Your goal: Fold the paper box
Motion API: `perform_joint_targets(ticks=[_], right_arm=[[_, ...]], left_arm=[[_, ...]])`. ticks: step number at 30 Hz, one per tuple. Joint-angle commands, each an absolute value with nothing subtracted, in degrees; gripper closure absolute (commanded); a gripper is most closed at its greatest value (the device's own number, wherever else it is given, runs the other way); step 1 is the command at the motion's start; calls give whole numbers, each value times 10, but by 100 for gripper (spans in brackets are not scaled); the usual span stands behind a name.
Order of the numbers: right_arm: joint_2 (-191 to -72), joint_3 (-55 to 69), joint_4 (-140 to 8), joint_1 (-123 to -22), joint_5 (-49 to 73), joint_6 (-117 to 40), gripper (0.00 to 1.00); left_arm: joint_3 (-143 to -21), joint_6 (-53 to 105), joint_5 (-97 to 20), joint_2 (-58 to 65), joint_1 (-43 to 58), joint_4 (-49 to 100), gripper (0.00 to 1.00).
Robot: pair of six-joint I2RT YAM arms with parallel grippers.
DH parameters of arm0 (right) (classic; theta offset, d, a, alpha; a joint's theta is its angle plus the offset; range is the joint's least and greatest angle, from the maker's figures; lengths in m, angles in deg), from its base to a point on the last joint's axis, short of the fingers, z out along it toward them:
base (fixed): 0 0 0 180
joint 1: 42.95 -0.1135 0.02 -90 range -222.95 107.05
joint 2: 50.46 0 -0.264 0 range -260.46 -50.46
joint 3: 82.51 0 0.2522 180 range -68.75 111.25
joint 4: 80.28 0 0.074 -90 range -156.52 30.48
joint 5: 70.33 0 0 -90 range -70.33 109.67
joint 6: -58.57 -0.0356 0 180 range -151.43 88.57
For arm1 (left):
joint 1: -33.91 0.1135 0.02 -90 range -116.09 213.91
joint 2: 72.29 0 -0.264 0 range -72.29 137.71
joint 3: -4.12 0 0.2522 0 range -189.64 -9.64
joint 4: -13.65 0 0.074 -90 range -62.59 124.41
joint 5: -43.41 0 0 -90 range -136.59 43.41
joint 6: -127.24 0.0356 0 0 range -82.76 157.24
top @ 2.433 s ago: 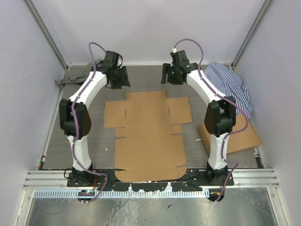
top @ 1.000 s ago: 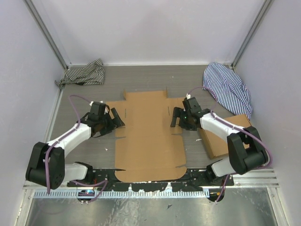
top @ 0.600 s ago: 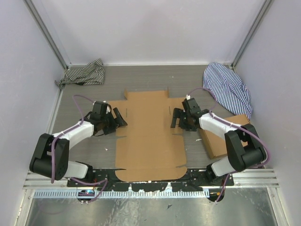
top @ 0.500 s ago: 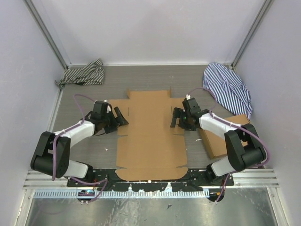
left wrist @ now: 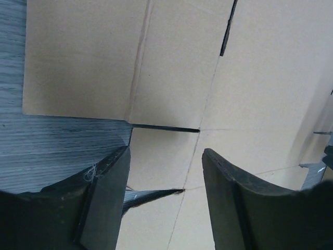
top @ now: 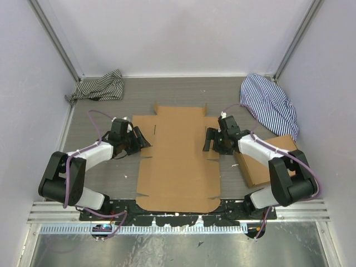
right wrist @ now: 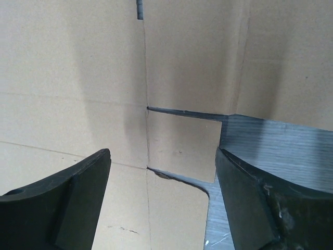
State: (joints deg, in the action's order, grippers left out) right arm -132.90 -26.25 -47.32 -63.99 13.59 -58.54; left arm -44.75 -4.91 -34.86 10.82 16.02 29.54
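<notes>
Below left gripper: paper box left flap, jaws apart straddling it. Right gripper: jaws apart over right flap.

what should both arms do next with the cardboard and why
Probably close both on the small side tabs and fold them up: the left end effector and right end effector sit low, jaws open, each framing a tab of the mostly flat paper box.

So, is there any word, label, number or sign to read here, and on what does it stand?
None can be read.
The paper box is plain brown in every view.
The second box, the left striped cloth and the right striped cloth show no print either.
</notes>
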Motion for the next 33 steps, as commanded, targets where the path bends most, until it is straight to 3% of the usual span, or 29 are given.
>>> perform_joint_targets(ticks=[1,24,33], right_arm=[[-1279,-245,-489,-650,67,-602,15],[-1284,-220,-520,-705,45,-637,16],[-1324,-199,-531,-743,52,-643,17]], left_arm=[[-425,-49,-342,121,150,364,36],[-433,-56,-355,33,140,421,43],[-440,-49,-365,53,136,435,45]])
